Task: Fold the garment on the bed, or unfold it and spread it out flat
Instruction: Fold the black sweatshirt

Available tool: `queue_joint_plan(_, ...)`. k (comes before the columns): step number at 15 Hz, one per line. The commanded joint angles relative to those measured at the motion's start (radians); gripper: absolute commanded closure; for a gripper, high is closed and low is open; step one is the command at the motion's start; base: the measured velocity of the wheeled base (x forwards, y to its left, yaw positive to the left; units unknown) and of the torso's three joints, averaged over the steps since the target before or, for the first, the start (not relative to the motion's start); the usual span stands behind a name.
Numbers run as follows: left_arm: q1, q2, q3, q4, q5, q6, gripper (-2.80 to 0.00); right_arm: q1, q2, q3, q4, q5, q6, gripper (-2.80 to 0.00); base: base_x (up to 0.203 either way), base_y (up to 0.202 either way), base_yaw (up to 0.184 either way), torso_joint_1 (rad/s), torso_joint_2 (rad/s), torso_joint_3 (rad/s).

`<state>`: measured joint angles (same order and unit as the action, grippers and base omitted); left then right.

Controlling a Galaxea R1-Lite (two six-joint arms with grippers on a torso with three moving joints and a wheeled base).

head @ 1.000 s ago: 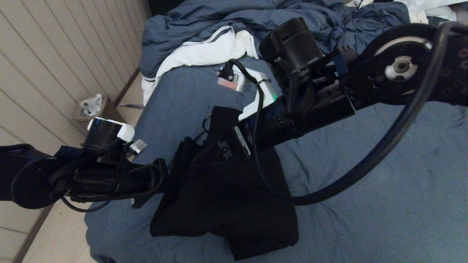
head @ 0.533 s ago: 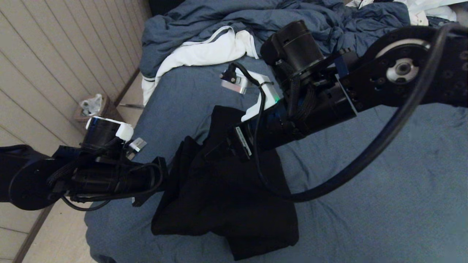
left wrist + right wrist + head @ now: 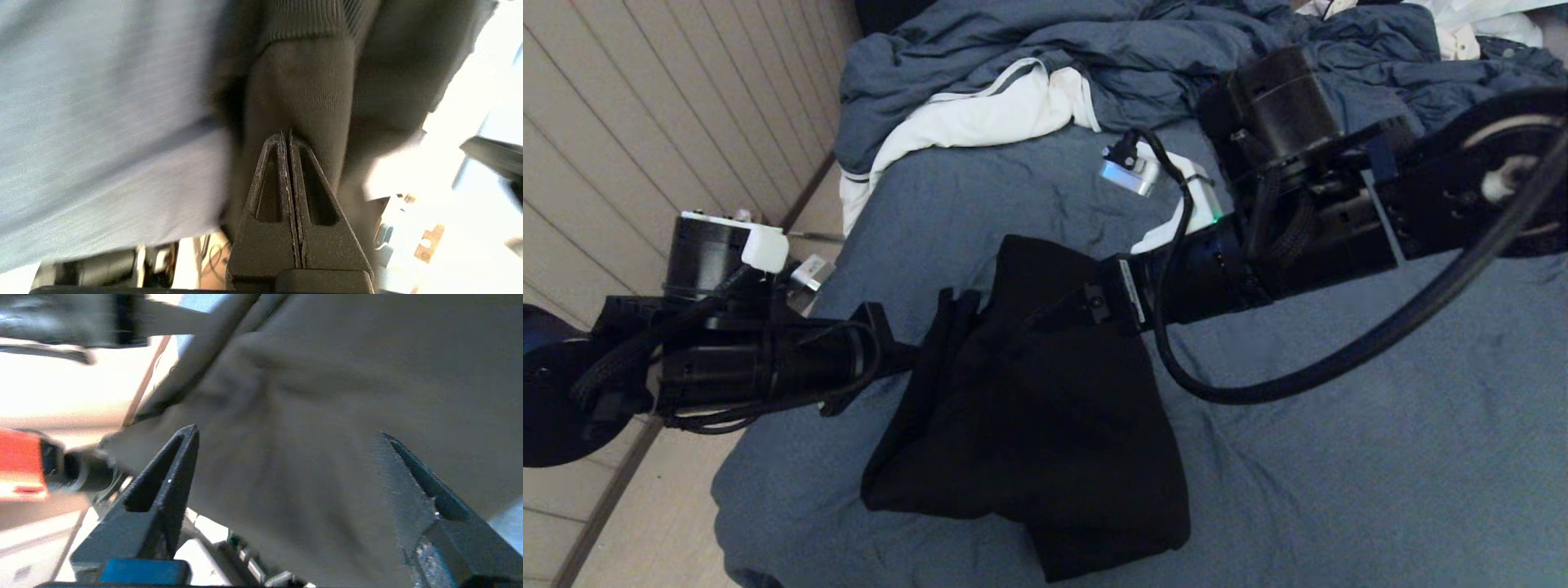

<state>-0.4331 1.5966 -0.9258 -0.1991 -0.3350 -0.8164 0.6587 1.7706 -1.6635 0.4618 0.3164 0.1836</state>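
The garment (image 3: 1029, 408), a black hoodie, lies bunched on the bed (image 3: 1339, 457) near its left edge. My left gripper (image 3: 929, 347) reaches in from the left and is shut on the garment's raised left edge. In the left wrist view its jaws (image 3: 286, 134) are pressed together, with a ridge of dark fabric (image 3: 310, 90) running out from the tips. My right gripper (image 3: 1054, 314) comes in from the right, low over the garment's upper part. In the right wrist view this gripper (image 3: 286, 437) stands wide open, with cloth (image 3: 327, 396) beyond the fingers and nothing pinched.
A rumpled blue-grey comforter (image 3: 1094, 41) and a white cloth with a dark stripe (image 3: 980, 114) lie at the far end of the bed. The bed's left edge drops to the floor (image 3: 645, 506) beside a panelled wall (image 3: 645, 122). Bare sheet stretches to the right.
My right arm has drawn back to the right across the garment. My left arm has moved toward the far side, and the garment's left edge has gone with it.
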Motion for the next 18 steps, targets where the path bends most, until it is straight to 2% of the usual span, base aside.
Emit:
queue_joint_plan(1,-0.027,-0.018,-0.063,0.012,0.014,-0.002,0.0,-0.038,-0.07,0.123,-0.107,0.002,0.004,-2.8,0.0,0.0,0.0,0.0,0.0,0.0)
queue_joint_plan(3,-0.036,-0.02,-0.167,0.082,0.039,0.019,0.0,-0.121,-0.14,0.204,-0.176,0.005,0.004,-2.8,0.0,0.0,0.0,0.0,0.0,0.0)
queue_joint_plan(5,-0.056,-0.019,-0.281,0.168,0.053,0.035,0.0,-0.195,-0.186,0.253,-0.19,0.007,0.001,-2.8,0.0,0.0,0.0,0.0,0.0,0.0)
queue_joint_plan(7,-0.163,-0.008,-0.331,0.216,0.059,0.042,0.0,-0.227,-0.234,0.323,-0.234,0.011,0.006,-2.8,0.0,0.0,0.0,0.0,0.0,0.0)
queue_joint_plan(9,-0.253,0.028,-0.357,0.225,0.062,0.055,0.0,-0.237,-0.275,0.406,-0.417,0.017,0.005,-2.8,0.0,0.0,0.0,0.0,0.0,0.0)
queue_joint_plan(10,-0.263,0.043,-0.376,0.227,0.062,0.061,0.0,-0.241,-0.293,0.426,-0.466,0.023,0.003,-2.8,0.0,0.0,0.0,0.0,0.0,0.0)
queue_joint_plan(12,-0.279,0.046,-0.355,0.231,0.061,0.062,0.0,-0.241,-0.295,0.416,-0.462,0.029,0.002,-2.8,0.0,0.0,0.0,0.0,0.0,0.0)
queue_joint_plan(16,-0.336,0.042,-0.211,0.226,0.063,0.063,0.0,-0.251,-0.281,0.413,-0.462,0.03,0.004,-2.8,0.0,0.0,0.0,0.0,0.0,0.0)
queue_joint_plan(18,-0.343,0.04,-0.16,0.225,0.082,0.064,0.0,-0.249,-0.269,0.419,-0.463,0.032,0.004,-2.8,0.0,0.0,0.0,0.0,0.0,0.0)
